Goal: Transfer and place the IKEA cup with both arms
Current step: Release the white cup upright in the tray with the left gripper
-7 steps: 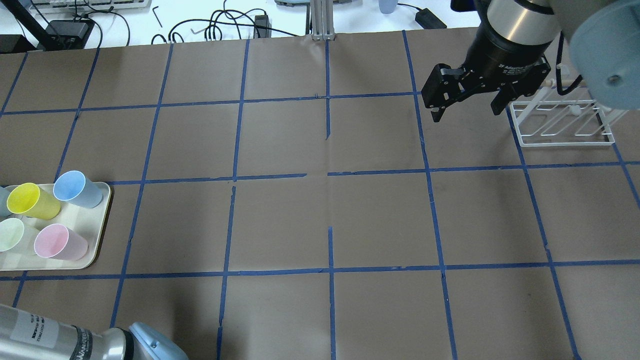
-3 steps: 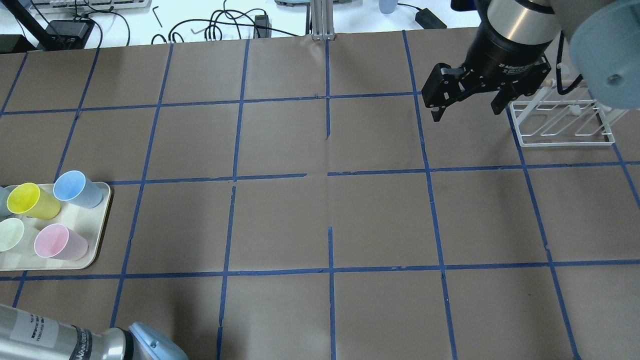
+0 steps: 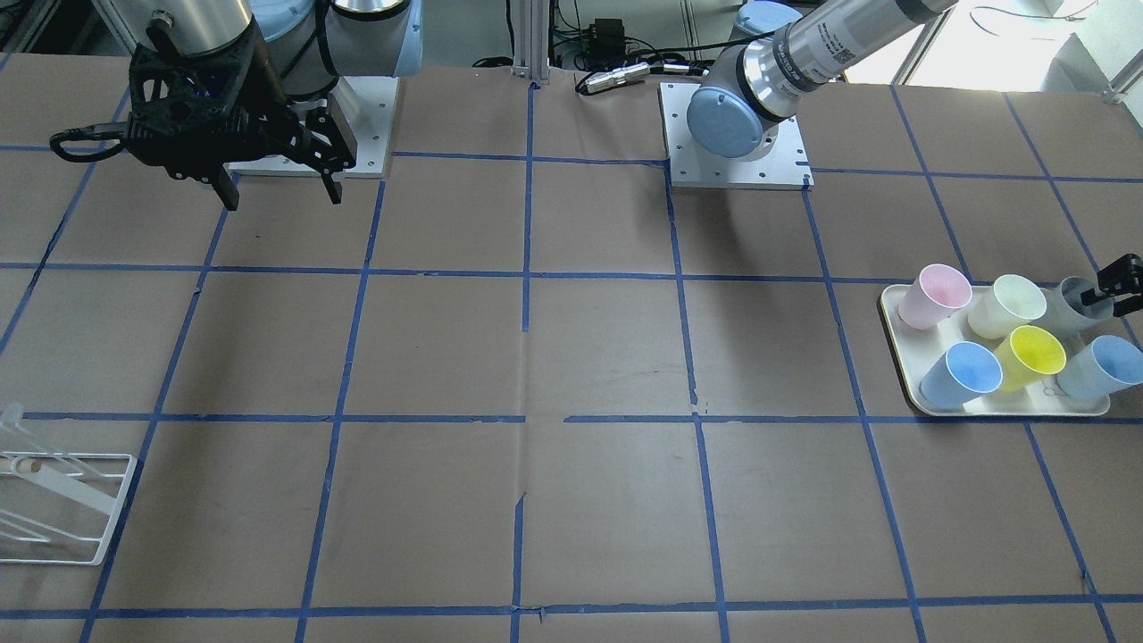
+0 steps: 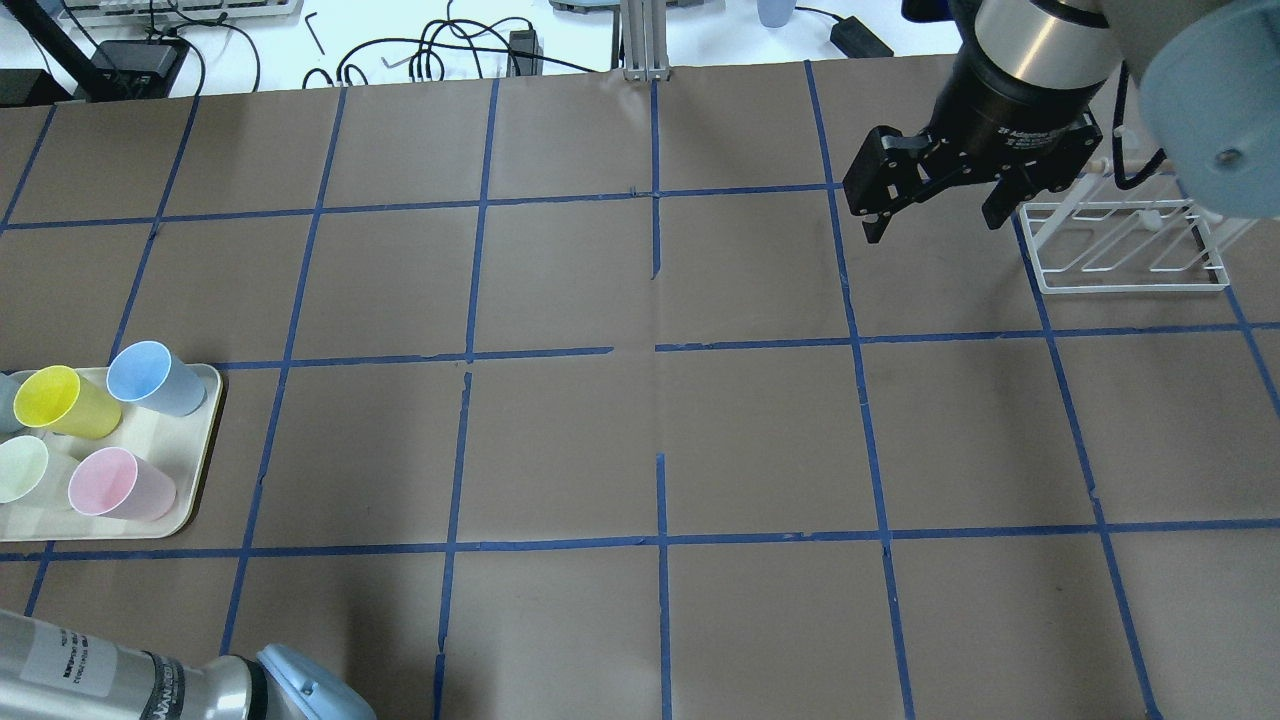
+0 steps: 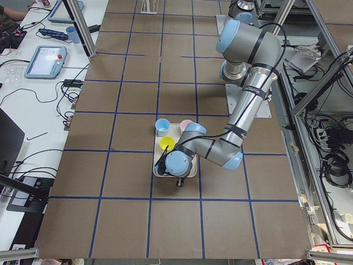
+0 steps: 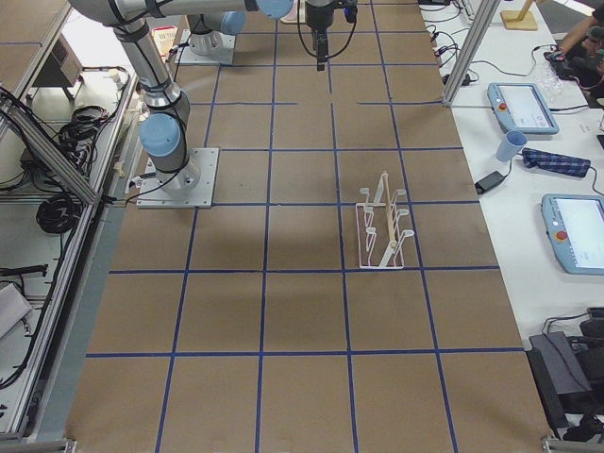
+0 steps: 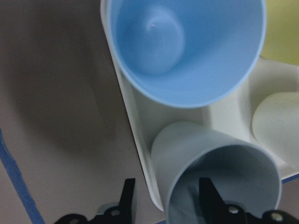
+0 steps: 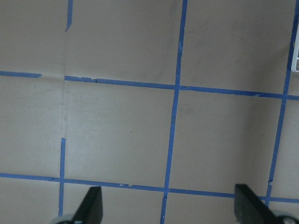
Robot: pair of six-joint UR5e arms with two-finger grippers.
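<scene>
The pale grey IKEA cup (image 3: 1072, 308) stands at the robot-side outer corner of the cream tray (image 3: 902, 357), among the pastel cups. In the left wrist view the cup (image 7: 196, 149) lies close below the camera. My left gripper (image 7: 167, 198) is open, with one finger (image 7: 126, 198) outside the cup's wall and the other (image 7: 208, 196) inside its mouth. Only a black tip of this gripper (image 3: 1112, 284) shows in the front view. My right gripper (image 4: 935, 228) is open and empty, hovering above the table near the white rack (image 4: 1130, 250).
On the tray stand two light blue cups (image 3: 960, 375) (image 3: 1103, 368), a yellow cup (image 3: 1031, 355), a pink cup (image 3: 933, 296) and a cream-green cup (image 3: 1007, 305). One light blue cup (image 7: 187, 46) is right beside the grey one. Brown paper with a blue tape grid covers the table.
The left arm's forearm has shifted very slightly and the right gripper has stayed where it was. The cups on the tray have not moved.
</scene>
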